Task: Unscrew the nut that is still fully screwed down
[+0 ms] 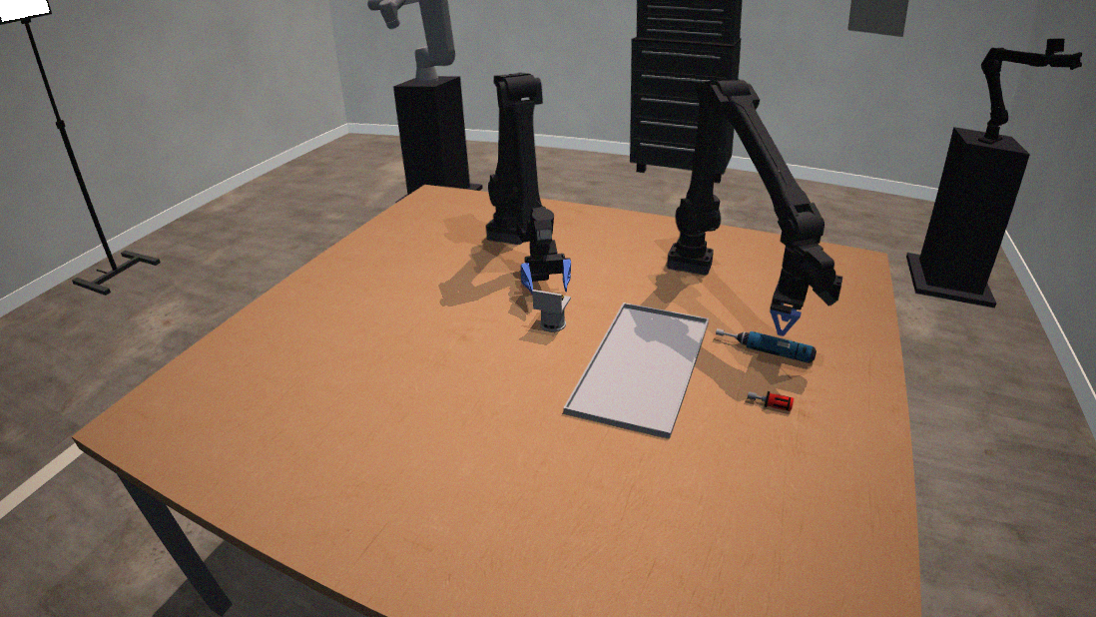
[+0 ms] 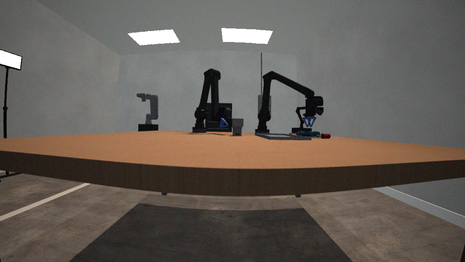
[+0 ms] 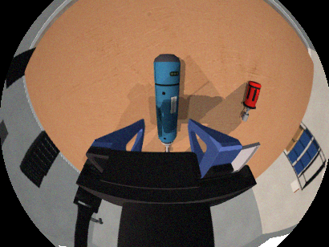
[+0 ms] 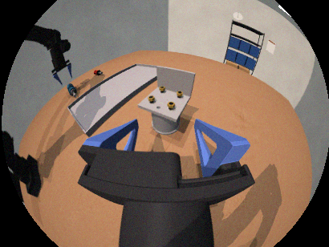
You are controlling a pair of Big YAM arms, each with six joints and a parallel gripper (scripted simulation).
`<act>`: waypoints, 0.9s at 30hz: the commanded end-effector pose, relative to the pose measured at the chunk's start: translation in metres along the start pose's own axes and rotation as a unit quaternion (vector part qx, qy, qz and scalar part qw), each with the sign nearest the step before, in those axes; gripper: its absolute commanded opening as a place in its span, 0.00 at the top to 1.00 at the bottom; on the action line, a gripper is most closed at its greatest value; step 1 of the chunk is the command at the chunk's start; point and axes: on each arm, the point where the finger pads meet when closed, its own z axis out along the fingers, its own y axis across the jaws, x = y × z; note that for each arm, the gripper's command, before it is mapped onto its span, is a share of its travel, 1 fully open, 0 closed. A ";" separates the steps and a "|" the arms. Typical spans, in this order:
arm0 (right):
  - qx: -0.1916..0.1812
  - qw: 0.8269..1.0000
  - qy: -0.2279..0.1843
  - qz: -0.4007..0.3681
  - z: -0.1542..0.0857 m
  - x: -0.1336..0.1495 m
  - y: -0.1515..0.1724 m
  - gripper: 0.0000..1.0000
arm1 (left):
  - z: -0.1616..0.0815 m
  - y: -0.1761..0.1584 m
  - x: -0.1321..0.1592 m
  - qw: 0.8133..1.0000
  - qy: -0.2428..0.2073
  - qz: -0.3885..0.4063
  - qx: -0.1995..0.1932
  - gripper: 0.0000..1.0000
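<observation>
The joint module [image 1: 552, 319] [image 2: 237, 132] [image 4: 165, 124] stands upright, with the grey bracket [image 1: 546, 300] [image 2: 237, 122] [image 4: 176, 80] on top. Several brass nuts, such as the near one [image 4: 171, 105], sit on the bracket's flat plate; which one is fully down I cannot tell. The electric nut driver [image 1: 778, 346] [image 2: 307, 133] [image 3: 168, 100] [image 4: 71, 89] lies on the table. My left gripper [image 1: 784, 326] [image 2: 309, 125] [image 3: 166, 123] is open above it, fingers either side of its barrel in the left wrist view. My right gripper [image 1: 548, 289] [image 4: 166, 122] is open and empty, just behind the module in the top view.
A shallow grey tray [image 1: 617, 425] [image 2: 289, 138] [image 4: 132, 80] lies between the module and the driver. A red hand nut driver [image 1: 779, 400] [image 2: 325, 135] [image 3: 252, 95] [image 4: 97, 72] lies beside the electric driver, nearer the top camera.
</observation>
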 end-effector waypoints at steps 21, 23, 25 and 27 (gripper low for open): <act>-0.002 1.000 0.002 0.006 -0.010 -0.041 0.003 0.14 | -0.023 -0.017 -0.016 1.000 -0.020 0.003 0.020 0.35; -0.002 1.000 0.000 0.006 -0.010 -0.048 0.004 0.14 | -0.023 -0.017 -0.016 1.000 -0.020 0.003 0.020 0.35; -0.002 1.000 -0.003 0.007 -0.010 -0.056 0.004 0.14 | -0.023 -0.017 -0.016 1.000 -0.020 0.003 0.020 0.35; -0.003 1.000 -0.008 0.008 -0.008 -0.066 0.005 0.14 | -0.023 -0.017 -0.016 1.000 -0.020 0.003 0.020 0.35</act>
